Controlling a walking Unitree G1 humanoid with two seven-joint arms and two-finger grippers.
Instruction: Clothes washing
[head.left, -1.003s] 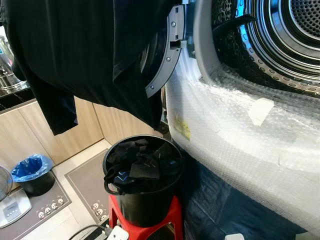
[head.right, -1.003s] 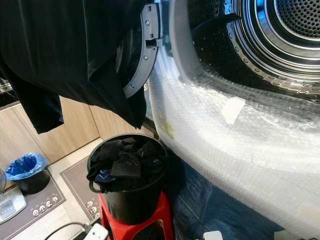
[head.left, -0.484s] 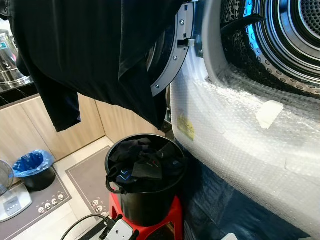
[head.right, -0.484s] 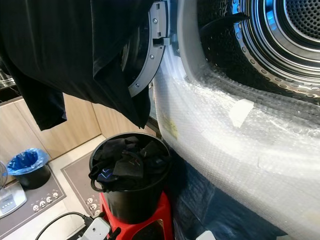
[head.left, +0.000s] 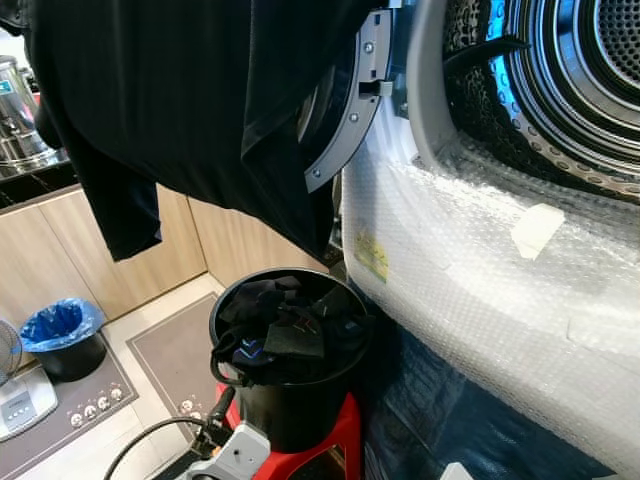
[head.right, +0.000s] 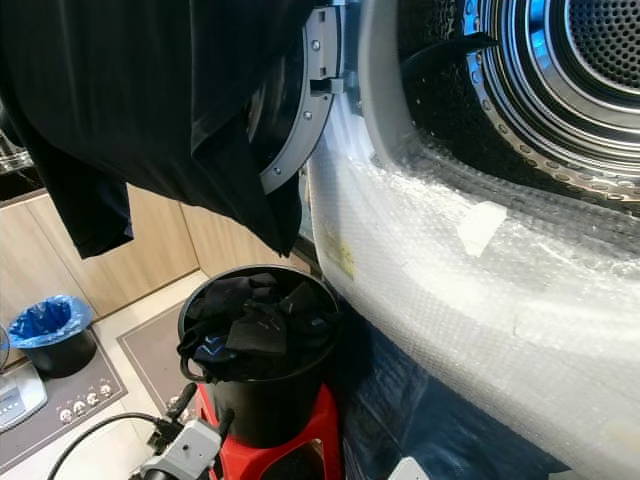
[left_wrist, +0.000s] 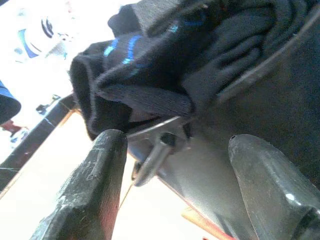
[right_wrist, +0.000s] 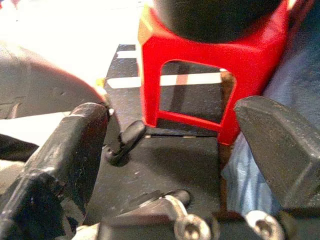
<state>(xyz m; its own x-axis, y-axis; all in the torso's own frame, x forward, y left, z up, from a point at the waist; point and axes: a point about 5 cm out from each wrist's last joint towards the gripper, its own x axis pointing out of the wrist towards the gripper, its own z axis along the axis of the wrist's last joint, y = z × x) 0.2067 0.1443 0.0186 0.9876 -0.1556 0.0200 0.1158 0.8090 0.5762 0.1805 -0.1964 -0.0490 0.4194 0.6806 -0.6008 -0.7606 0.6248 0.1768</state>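
Our left claw (left_wrist: 172, 190) hangs with its two black fingers spread wide and holding nothing, low beside the black bucket (head.left: 300, 410); from the left eye we see its silver wrist just below the bucket, by the red stool (head.left: 335, 445) that carries it. Above, a dark garment (head.left: 190, 100) drapes across the open washer door (head.left: 345, 120), and the steel drum (head.left: 570, 70) gapes to the right behind a front wrapped in bubble wrap (head.left: 480, 270). A blue-lined bin (head.left: 60, 335) sits on the floor well apart.

From the right eye, the bucket is heaped to its rim with dark clothes (head.right: 250, 325), some spilling over the edge.

Through the left wrist view, a blue-striped dark cloth (left_wrist: 145, 75) hangs over the bucket rim, right beyond our fingertips (left_wrist: 107, 150), beside the metal handle lug (left_wrist: 160, 147).

Through the right wrist view, our right claw (right_wrist: 170, 145) is likewise wide and empty, facing the stool's legs near the floor.

We judge the clothes light, limp and prone to snagging each other; pinching a thick bunched fold at the rim should hold better than a single flat layer.
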